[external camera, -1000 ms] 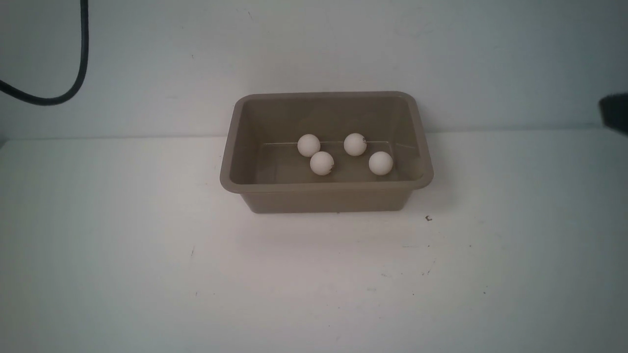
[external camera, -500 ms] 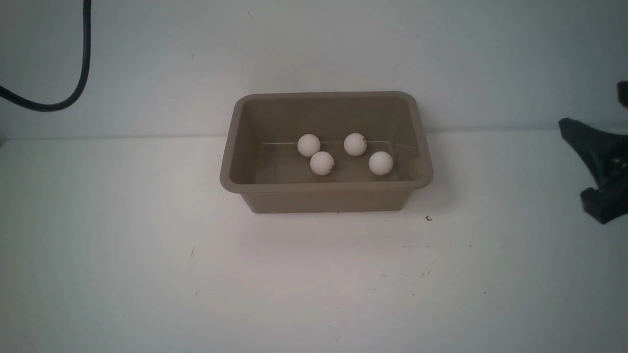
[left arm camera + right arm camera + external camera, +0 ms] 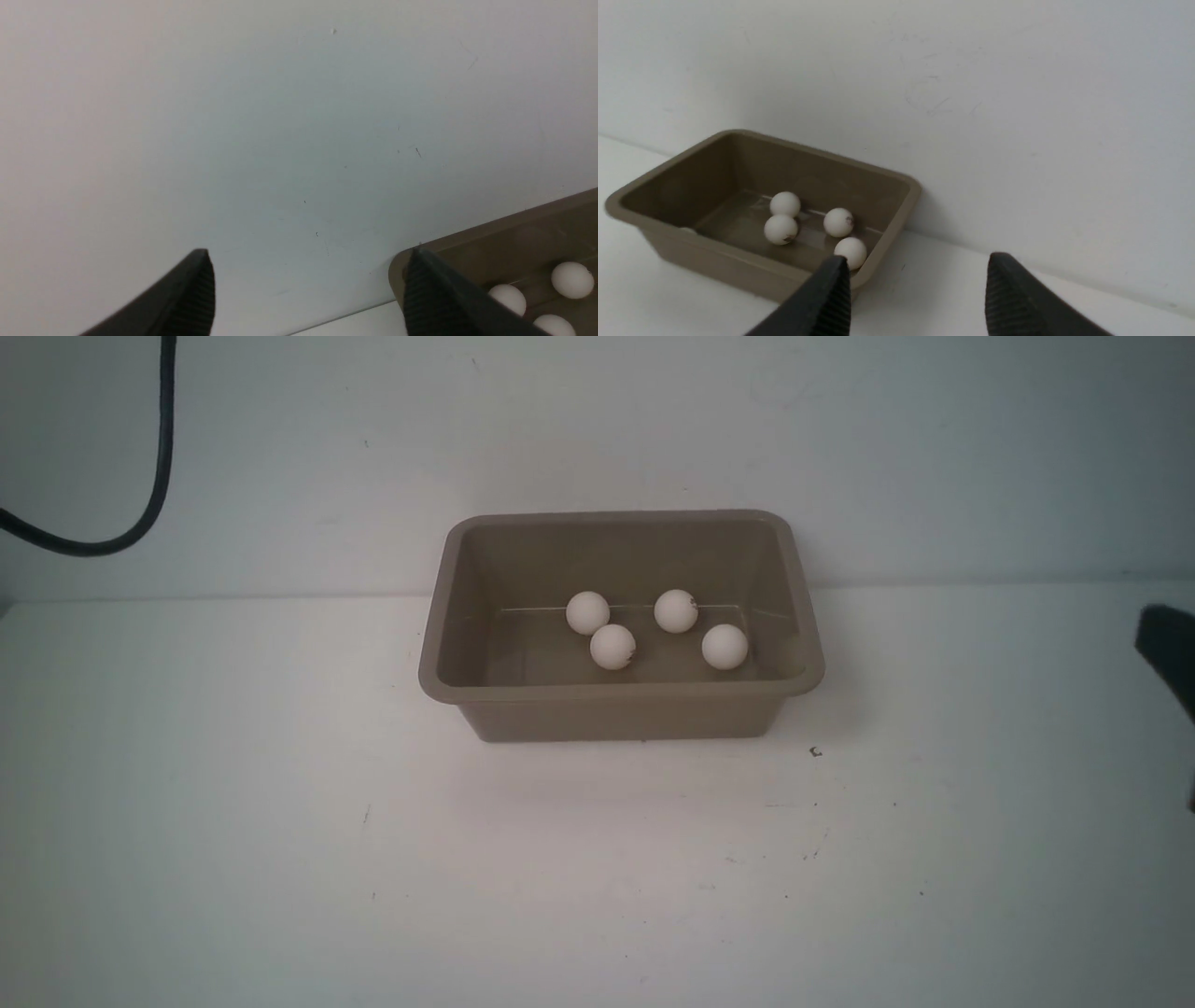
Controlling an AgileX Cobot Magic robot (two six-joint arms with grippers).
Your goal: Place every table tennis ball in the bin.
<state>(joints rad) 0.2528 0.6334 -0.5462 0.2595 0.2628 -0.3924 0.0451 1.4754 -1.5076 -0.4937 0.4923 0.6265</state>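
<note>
table (image 3: 280, 803): dim, flat light from above; brightest just in front of bin (image 3: 621, 714), greyer toward corners
bin: soft faint shadow at its front and right
balls (image 3: 612, 647): 5, evenly lit, edges soft
wall (image 3: 597, 420): behind bin, cool grey cast

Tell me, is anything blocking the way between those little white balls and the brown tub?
Nothing visible does. All five table tennis balls already lie on the floor of the bin, whose top is open, with no lid or other thing over it.
</note>
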